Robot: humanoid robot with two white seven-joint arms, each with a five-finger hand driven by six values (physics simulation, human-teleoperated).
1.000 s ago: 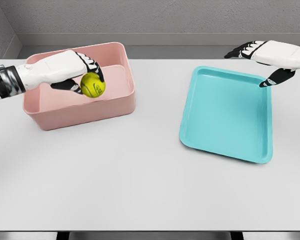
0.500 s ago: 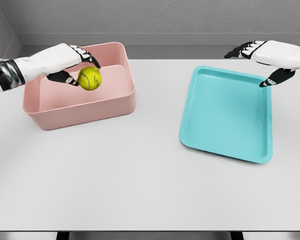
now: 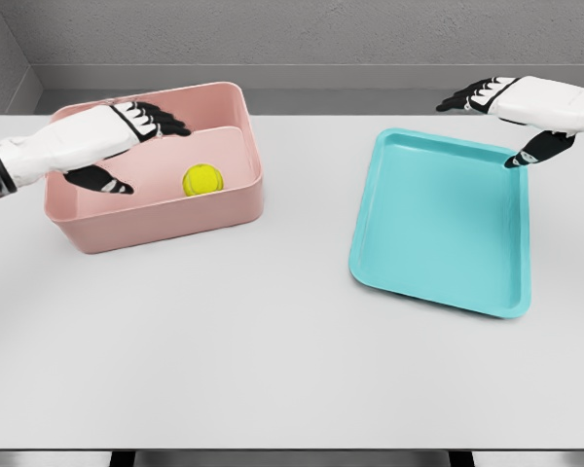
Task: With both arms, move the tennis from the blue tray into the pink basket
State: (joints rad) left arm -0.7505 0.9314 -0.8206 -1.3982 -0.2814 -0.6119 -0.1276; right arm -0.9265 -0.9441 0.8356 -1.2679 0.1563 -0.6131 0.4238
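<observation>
The left hand [image 3: 117, 146] has let go: its fingers are now spread wide above the basket [image 3: 156, 219], and the ball [image 3: 202, 179] lies inside. The tray [image 3: 438, 282] is bare; the right hand [image 3: 516, 112] hovers open. Task looks complete.

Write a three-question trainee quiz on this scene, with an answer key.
1. True or false: the tennis ball lies inside the pink basket.
2. What is on the blue tray? A) the ball B) nothing C) a hand
3. The left hand is ____ (open or shut).

Key: 1 true. 2 B. 3 open, fingers spread above the basket, holding nothing. The right hand hangs open at the tray's far right corner.
</observation>
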